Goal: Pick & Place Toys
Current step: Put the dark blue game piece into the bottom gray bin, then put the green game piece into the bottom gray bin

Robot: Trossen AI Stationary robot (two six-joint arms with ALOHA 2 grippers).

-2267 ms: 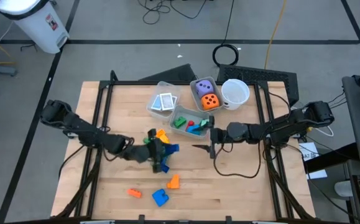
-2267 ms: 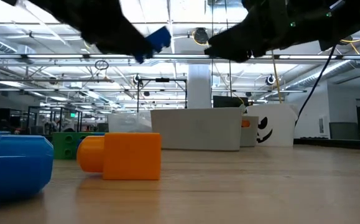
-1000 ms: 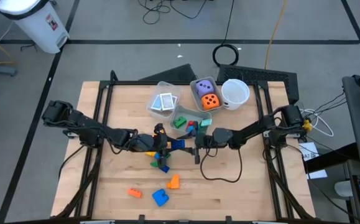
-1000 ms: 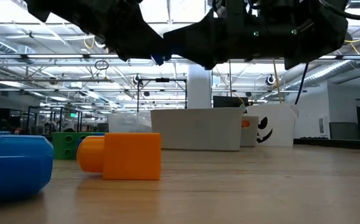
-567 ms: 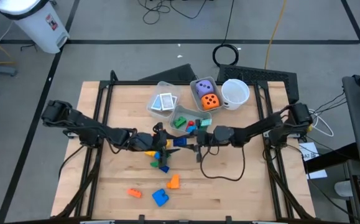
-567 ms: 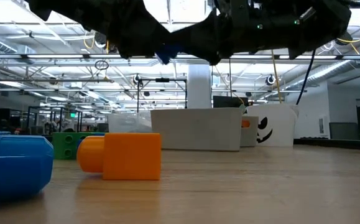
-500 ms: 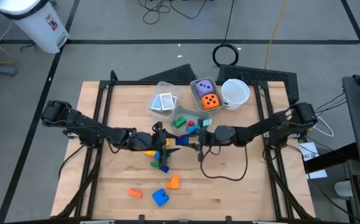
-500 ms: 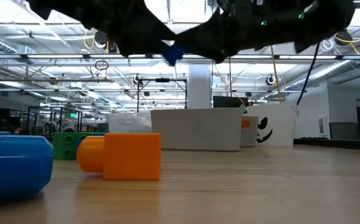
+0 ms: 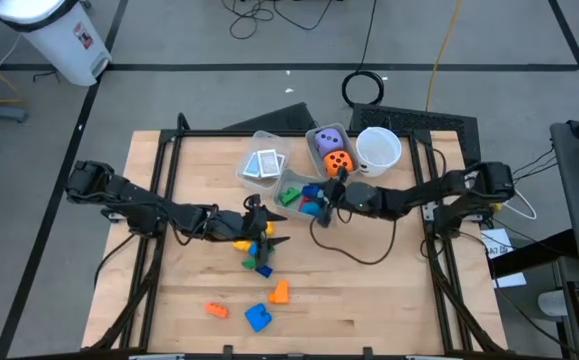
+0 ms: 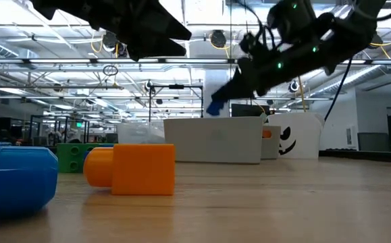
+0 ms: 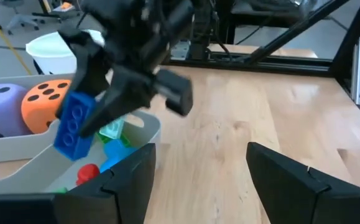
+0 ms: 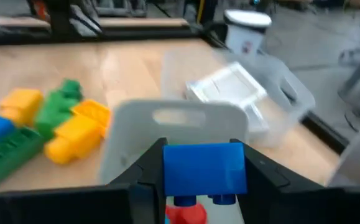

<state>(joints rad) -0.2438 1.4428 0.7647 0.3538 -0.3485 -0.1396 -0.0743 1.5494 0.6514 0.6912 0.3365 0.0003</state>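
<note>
Right tool (image 9: 321, 199) has swung from desk centre toward the far edge, pinching a blue block (image 9: 312, 191) above the grey bin (image 9: 291, 181) of blocks; same block in wrist view (image 12: 203, 169). Left tool (image 9: 269, 233) hangs mid-desk, fingers spread, over the loose block pile (image 9: 253, 252). Orange block (image 9: 279, 291) and blue one (image 9: 258, 318) sit near the front edge. No readable writing.

My right gripper (image 9: 327, 192) hangs over the block bin (image 9: 291, 181), dice bin (image 9: 316, 157) crowding beyond it. Bare surface (image 9: 369, 290) lies open to the near right.
</note>
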